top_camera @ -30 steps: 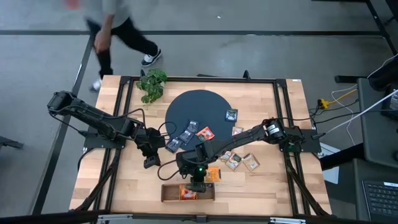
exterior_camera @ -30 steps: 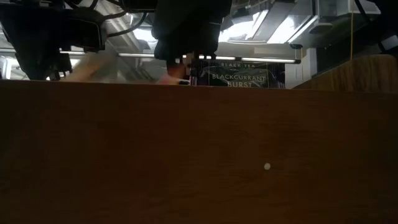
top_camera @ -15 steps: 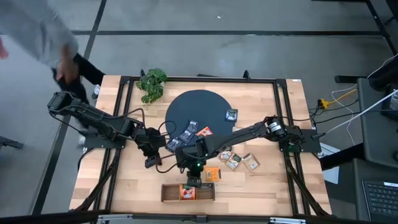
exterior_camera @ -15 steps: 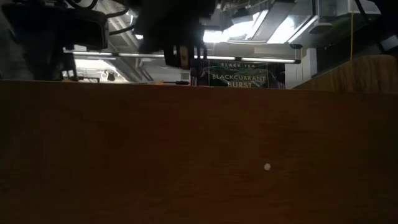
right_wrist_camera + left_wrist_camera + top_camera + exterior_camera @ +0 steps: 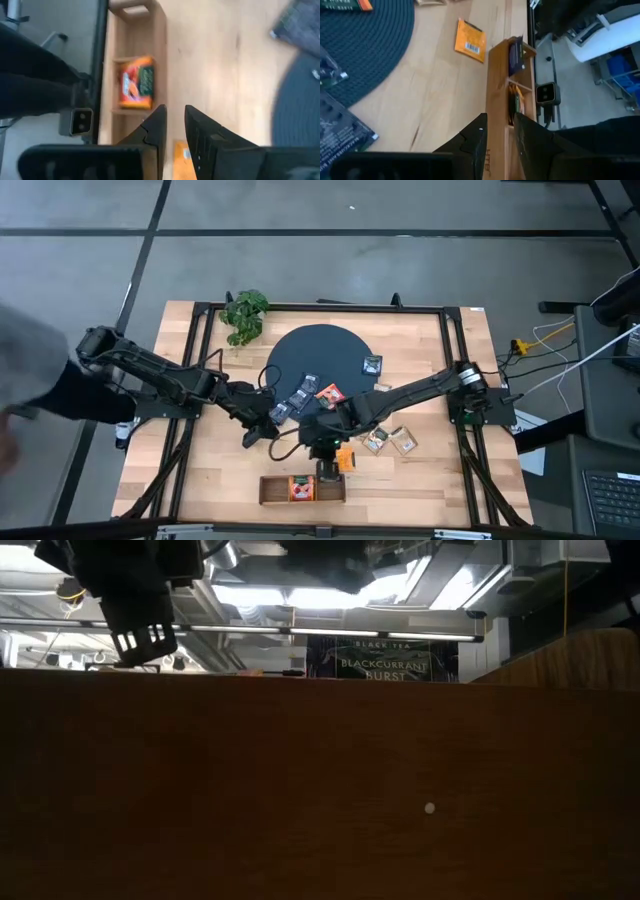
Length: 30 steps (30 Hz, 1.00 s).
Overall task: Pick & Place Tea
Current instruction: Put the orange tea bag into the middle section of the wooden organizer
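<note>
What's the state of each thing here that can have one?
Left tool: open slightly, empty.
Right tool: open slightly, empty.
Wooden tray: partly filled.
Orange sachet: lying in tray's middle compartment.
Blue sachet: on edge in tray's end compartment.
Second orange sachet: flat on tabletop.

An orange sachet (image 5: 344,459) is being shown on pale wood; a dark blue-grey mat (image 5: 318,360) and a green plant (image 5: 244,314) are being displayed.

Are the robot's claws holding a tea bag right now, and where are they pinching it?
No. The left gripper and right gripper both show an empty gap between their dark fingers. An orange sachet already lies in the long wooden tray.
</note>
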Tool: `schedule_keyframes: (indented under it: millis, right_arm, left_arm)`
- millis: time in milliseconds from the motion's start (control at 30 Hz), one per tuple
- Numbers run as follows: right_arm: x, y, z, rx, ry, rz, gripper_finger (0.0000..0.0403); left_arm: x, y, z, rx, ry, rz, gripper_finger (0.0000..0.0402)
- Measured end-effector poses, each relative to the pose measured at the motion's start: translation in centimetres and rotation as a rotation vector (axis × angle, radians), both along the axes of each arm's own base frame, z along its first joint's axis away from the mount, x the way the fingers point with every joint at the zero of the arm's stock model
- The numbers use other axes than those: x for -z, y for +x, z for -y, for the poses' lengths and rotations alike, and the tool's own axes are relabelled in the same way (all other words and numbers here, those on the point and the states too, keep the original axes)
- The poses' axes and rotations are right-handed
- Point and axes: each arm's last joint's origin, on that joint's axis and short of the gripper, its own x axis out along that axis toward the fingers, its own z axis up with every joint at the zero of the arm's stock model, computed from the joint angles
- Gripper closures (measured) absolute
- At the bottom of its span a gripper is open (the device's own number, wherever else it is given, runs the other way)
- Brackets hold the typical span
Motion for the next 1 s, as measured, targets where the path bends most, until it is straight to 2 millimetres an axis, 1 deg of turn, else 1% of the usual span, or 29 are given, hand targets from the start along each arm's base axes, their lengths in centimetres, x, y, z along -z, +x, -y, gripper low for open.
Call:
schedule_keyframes:
  millis: [67, 167, 300, 433, 600, 667, 733, 800, 867, 1000]
  right_arm:
    - [0.2, -1.0, 0.7, 0.041, 0.004, 0.002, 0.0331]
    - [1.2, -2.7, 1.8, 0.118, 0.049, 0.029, 0.0331]
    - [2.4, -5.0, 3.8, 0.244, 0.147, 0.132, 0.0331]
    - [4.5, -7.2, 5.8, 0.388, 0.215, 0.179, 0.0331]
    - [7.1, -9.3, 7.6, 0.522, 0.312, 0.188, 0.0331]
    - [8.3, -10.0, 8.3, 0.568, 0.318, 0.152, 0.0331]
    - [9.1, -10.5, 8.8, 0.616, 0.335, 0.126, 0.0331]
    - [9.6, -10.8, 9.3, 0.657, 0.337, 0.111, 0.0331]
    - [9.9, -10.9, 9.8, 0.702, 0.302, 0.115, 0.0331]
    - [9.9, -10.8, 11.4, 0.845, 0.268, 0.156, 0.0331]
  left_arm:
    - [0.0, 0.0, 0.0, -0.007, 0.008, 0.004, 0.0309]
    - [0.0, 0.1, -0.1, -0.019, 0.017, 0.01, 0.0309]
    - [-0.1, 0.6, -0.4, -0.042, 0.011, 0.043, 0.0309]
    - [0.0, 1.8, -1.2, -0.062, 0.007, 0.049, 0.032]
    - [-0.1, 4.6, -2.1, -0.042, 0.08, 0.059, 0.0341]
    - [0.0, 5.8, -2.7, -0.05, 0.117, 0.054, 0.0348]
    - [0.2, 6.9, -3.3, -0.084, 0.14, 0.045, 0.0354]
    - [0.5, 8.0, -4.0, -0.129, 0.146, 0.024, 0.0361]
    - [0.9, 8.9, -4.5, -0.183, 0.136, -0.007, 0.037]
    - [2.0, 10.7, -5.8, -0.273, 0.071, -0.072, 0.0394]
